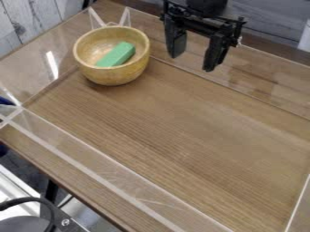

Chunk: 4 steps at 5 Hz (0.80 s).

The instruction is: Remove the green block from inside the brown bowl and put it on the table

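The green block [116, 55] lies tilted inside the brown bowl [111, 56], which stands on the table [182, 136] at the upper left. My black gripper [194, 52] hangs to the right of the bowl, pointing down, a little above the tabletop. Its two fingers stand wide apart with nothing between them. It is clear of the bowl and does not touch it.
Clear plastic walls [72, 145] edge the table on the left, front and right. Broad bare wood-grain surface stretches in front of and to the right of the bowl. A white plank wall [36, 18] stands behind.
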### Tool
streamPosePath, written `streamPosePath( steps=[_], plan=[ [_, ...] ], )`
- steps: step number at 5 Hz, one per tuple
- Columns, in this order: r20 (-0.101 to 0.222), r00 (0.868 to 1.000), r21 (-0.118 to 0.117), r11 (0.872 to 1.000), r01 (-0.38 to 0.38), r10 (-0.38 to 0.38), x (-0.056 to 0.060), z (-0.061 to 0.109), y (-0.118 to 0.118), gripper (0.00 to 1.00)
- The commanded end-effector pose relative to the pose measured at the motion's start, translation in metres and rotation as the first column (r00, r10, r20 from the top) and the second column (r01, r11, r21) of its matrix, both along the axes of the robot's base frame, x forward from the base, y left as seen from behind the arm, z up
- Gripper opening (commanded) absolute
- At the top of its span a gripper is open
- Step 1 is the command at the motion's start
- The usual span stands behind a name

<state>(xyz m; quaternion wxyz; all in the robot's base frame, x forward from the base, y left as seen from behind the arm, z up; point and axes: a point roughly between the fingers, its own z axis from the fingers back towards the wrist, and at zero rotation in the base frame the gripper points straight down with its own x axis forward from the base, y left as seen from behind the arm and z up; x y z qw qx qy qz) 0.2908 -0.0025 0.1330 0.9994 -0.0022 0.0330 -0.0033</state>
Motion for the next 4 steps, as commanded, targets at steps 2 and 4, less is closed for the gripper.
streamPosePath(
  steps=[2,4],
  plan=[
    [0.015,1.0,-0.001,1.0,-0.024,0.024,-0.005,0.002,0.019,1.0],
    [0.091,0.994,0.034,0.997,-0.065,0.061,-0.015,0.021,0.075,1.0]
  ],
)
